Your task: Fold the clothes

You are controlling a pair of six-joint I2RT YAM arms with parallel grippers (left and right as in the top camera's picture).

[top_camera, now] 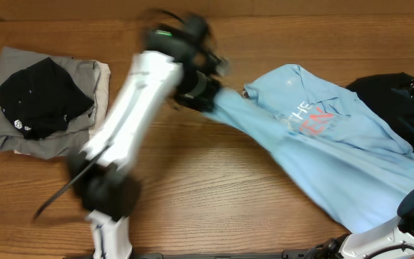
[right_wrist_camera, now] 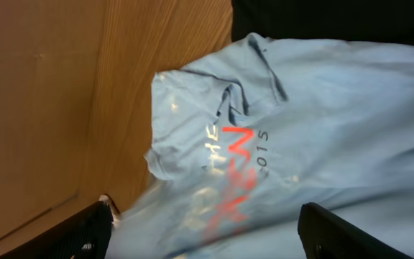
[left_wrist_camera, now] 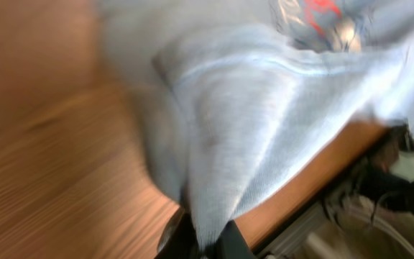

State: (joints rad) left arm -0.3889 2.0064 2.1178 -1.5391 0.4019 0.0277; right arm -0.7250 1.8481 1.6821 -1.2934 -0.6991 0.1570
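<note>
while the left claw pinches one soft light-blue printed t-shirt, the right claw gapes wide; three folded garments, black, grey, beige, lie stacked at the left edge of the wooden bench.

A brown wooden table carries everything. A soft light-blue T-shirt with blue and red letters lies wrinkled on the table. A soft black garment lies on the wood right at the T-shirt's far corner, touching its edge. Well apart from the T-shirt sits a folded grey cloth. A folded beige cloth peeks out on the side nearer the T-shirt. One end of the T-shirt stretches toward this pile.
</note>
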